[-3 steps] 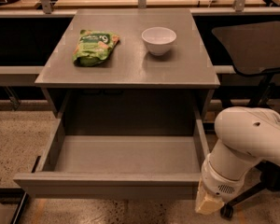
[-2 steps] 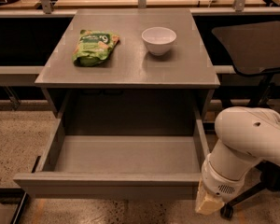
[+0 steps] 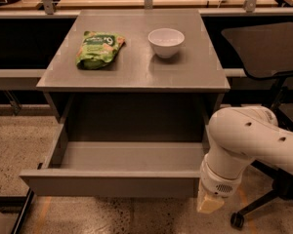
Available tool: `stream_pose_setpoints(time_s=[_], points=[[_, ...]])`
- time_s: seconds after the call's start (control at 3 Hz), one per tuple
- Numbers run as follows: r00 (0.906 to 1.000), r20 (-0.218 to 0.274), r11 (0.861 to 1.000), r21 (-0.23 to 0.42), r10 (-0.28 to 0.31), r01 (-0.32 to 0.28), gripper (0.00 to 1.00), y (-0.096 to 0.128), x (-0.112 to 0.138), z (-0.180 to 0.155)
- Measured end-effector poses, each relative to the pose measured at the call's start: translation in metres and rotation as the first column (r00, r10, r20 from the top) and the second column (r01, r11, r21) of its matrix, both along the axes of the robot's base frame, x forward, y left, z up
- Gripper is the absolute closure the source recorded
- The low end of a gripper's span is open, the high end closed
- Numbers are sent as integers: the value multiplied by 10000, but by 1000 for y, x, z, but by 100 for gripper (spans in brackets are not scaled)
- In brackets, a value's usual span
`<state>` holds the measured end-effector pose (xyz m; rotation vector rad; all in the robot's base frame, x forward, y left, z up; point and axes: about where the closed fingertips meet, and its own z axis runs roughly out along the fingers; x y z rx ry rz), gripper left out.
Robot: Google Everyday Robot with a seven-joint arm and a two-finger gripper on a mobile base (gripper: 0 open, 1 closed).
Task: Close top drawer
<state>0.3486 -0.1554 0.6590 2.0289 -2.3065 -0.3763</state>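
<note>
The wide grey drawer (image 3: 112,183) stands pulled far out of the grey cabinet, and its shallow box is empty. Its plain flat front panel faces the camera at the lower left. My white arm (image 3: 249,140) reaches in from the right and bends down by the drawer's front right corner. The gripper (image 3: 209,203) shows only as a cream-coloured tip just below and beside that corner. Whether it touches the panel I cannot tell.
On the grey cabinet top (image 3: 136,72) lie a green snack bag (image 3: 98,48) and a white bowl (image 3: 166,42). A black office chair (image 3: 263,52) stands at the right, its wheeled base (image 3: 239,219) near my arm. Speckled floor lies around.
</note>
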Motion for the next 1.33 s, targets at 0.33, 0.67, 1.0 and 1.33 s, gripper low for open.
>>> stream_pose_setpoints(time_s=[0.33,0.67,1.0,1.33], points=[[9956,730,9983,12,584,-586,100,0,55,13],[9956,731,9983,11,584,-586,100,0,55,13],[9933,1010,9984,-63,562,-558,100,-2,68,15],[9689,2290,9949,154,935,-997,100,-2,117,27]])
